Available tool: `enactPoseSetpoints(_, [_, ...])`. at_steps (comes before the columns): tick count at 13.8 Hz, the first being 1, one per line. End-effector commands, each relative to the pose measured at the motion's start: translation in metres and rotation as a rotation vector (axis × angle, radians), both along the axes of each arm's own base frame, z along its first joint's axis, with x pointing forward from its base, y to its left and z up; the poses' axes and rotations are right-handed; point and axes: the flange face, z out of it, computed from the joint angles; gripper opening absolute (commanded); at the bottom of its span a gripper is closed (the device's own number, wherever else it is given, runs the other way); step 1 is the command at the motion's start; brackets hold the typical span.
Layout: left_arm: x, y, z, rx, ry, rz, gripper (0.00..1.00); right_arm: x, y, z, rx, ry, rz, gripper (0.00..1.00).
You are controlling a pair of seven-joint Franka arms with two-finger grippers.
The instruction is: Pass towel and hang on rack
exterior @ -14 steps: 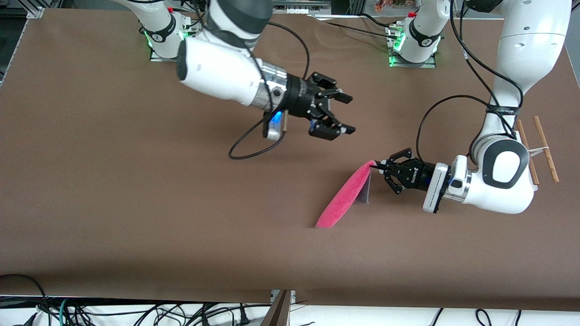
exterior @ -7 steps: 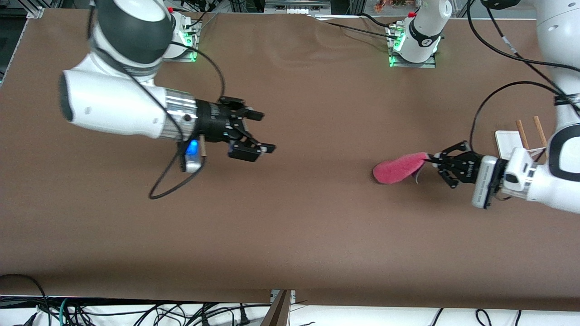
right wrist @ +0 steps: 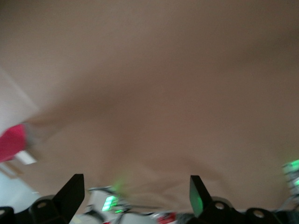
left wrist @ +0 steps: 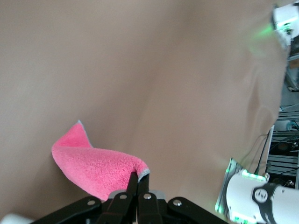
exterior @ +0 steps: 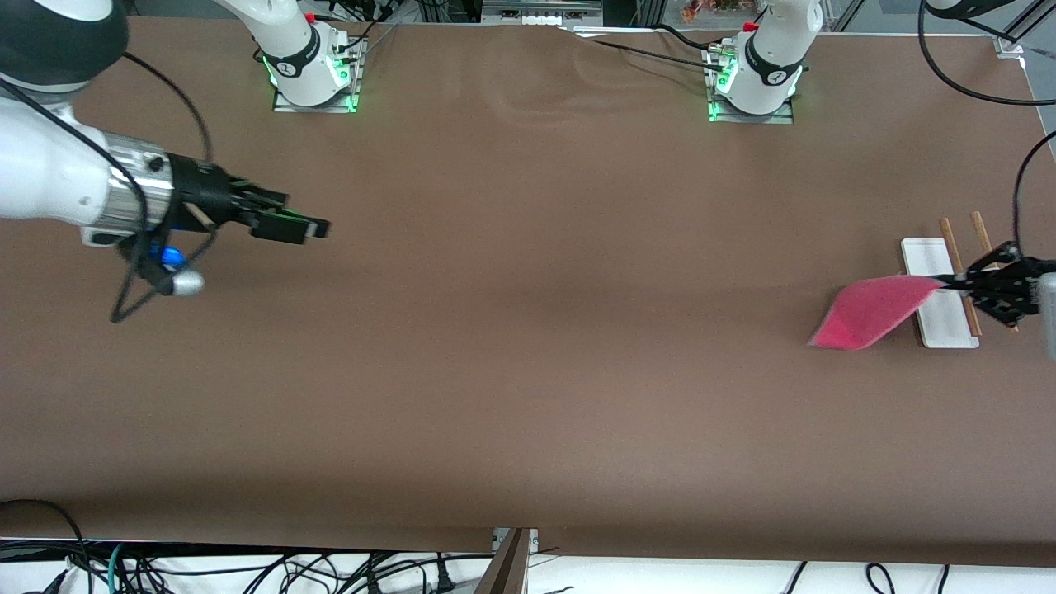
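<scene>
A brown table (exterior: 528,330) fills the front view, with two robot arms reaching in from bases along the top edge. At the far right of the frame, about mid-height, the left hand (exterior: 949,282) is clenched on one corner of a small pink-red towel (exterior: 870,312). The towel hangs from that corner and slants down toward the lower left of the frame, so its long axis runs diagonally away from the hand, and its free end sits low over bare table. The rack (exterior: 940,305) stands directly beneath and beside this hand: a white flat base with two thin brown wooden rods rising near the right edge of the frame. The gripped corner sits over the white base, just beside the rods, while most of the cloth trails off the base toward the centre of the frame. Hanging it probably means carrying the trailing cloth across the rods, so the key relation is that the rods lie on the hand's side of the towel, not under its body. The left wrist view shows the towel (left wrist: 96,165) pinched between closed fingers (left wrist: 132,183). The right hand (exterior: 285,223), at the upper left of the frame, is released and empty, well apart from the towel, and is moving quickly away toward the left of the frame. Nothing stands between towel and rack.
</scene>
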Motion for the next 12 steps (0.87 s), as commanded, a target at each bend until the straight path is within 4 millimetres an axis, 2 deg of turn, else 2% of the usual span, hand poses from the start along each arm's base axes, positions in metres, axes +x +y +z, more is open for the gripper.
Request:
enactPoseSetpoints(1, [-0.023, 0.051, 0.008, 0.104, 0.042, 0.058, 0.0, -0.031, -0.026, 0.004, -0.118, -0.093, 0.178, 0.99])
enactPoseSetpoints(4, [-0.044, 0.103, 0.014, 0.218, 0.043, 0.126, 0.0, -0.047, -0.055, -0.014, -0.227, -0.2, 0.342, 0.99])
enactPoseSetpoints(6, [-0.057, 0.133, 0.019, 0.295, 0.027, 0.128, 0.0, -0.047, -0.077, -0.029, -0.253, -0.22, 0.356, 0.99])
enactPoseSetpoints(8, [-0.06, 0.162, 0.013, 0.394, -0.015, 0.113, 0.0, -0.041, -0.083, -0.028, -0.282, -0.243, 0.398, 0.99])
enactPoseSetpoints(10, [-0.057, 0.185, 0.009, 0.491, -0.081, 0.074, 0.0, -0.041, -0.079, -0.028, -0.298, -0.251, 0.415, 0.99])
enactPoseSetpoints(12, [-0.059, 0.194, -0.013, 0.492, -0.087, 0.073, 0.0, -0.039, -0.078, -0.022, -0.302, -0.265, 0.415, 0.99])
